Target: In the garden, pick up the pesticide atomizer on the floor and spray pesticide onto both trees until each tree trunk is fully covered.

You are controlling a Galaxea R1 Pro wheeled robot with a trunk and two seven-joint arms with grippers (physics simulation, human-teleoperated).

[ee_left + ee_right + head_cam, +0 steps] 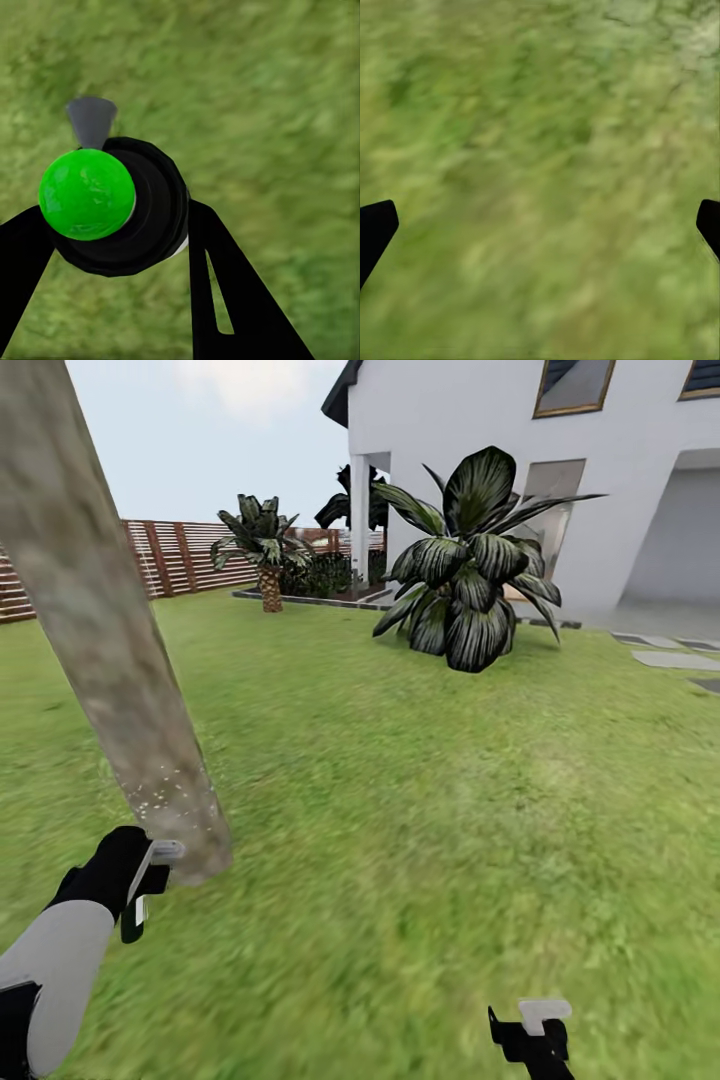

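**A:** Garden, midday: the left pincer (150,880) grips the atomizer (112,206) just beside the trunk (95,630), nozzle (91,120) near the pale speckles on the bark's base. Where exactly is the bottle?

**B:** Clamped between the black fingers (232,292), low beside the trunk foot, above the lawn (420,780). Its green cap (86,193) faces the wrist camera.

**A:** And the right pincer (535,1030)?

**B:** Spread wide and empty, well apart from the trunk, over grass.

**A:** How will the bottle handle?

**B:** Likely light and rigid, a smooth round body that could twist in the grip. Holding around the dark collar below the cap looks soundest, keeping the nozzle clear.
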